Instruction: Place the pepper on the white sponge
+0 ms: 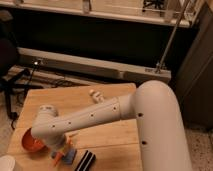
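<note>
My gripper (63,151) hangs below the white arm's wrist (46,128), low over the front left of the wooden table (115,135). A small orange-red tapered piece, likely the pepper (59,158), shows right under the gripper, next to a blue item (69,156). I cannot tell whether the gripper holds it. A small white object (94,95), possibly the sponge, lies further back on the table. The arm hides much of the table's middle.
A round orange bowl (30,142) sits at the table's left front, just left of the gripper. A black striped item (85,161) lies at the front edge. A white round thing (7,164) is at the bottom left corner. A dark chair (7,55) stands to the left.
</note>
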### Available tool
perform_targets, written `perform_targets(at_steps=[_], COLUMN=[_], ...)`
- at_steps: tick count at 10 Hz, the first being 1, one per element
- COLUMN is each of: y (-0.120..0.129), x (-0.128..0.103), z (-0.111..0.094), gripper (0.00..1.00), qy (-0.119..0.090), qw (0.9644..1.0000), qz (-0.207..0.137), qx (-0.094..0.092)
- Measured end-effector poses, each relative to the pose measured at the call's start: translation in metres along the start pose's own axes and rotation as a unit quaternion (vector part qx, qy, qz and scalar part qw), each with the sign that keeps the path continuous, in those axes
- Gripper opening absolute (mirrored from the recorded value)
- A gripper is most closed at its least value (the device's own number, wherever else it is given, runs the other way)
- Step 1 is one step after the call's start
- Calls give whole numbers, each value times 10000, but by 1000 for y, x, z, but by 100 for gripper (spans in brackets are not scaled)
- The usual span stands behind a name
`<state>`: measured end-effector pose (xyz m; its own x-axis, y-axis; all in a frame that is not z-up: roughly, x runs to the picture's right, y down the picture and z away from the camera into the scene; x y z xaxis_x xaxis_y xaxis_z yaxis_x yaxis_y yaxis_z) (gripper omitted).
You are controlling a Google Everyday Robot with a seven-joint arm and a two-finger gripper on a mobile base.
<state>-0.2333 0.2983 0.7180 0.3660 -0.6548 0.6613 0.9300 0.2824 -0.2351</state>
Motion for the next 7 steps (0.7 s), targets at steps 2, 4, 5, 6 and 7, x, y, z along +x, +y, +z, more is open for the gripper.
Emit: perform_targets(at_steps=[2,4,5,6,7], y=[0,0,0,1,1], x=[-1,-6,-8,-10,-13], z=[0,1,1,2,3], gripper=[0,0,0,0,0], qy=[-32,-65,-82,-103,-119], qw=[9999,9998,9998,9997,9996], qz=[-82,-161,-185,-212,-232], qx=[64,67,68,54,48])
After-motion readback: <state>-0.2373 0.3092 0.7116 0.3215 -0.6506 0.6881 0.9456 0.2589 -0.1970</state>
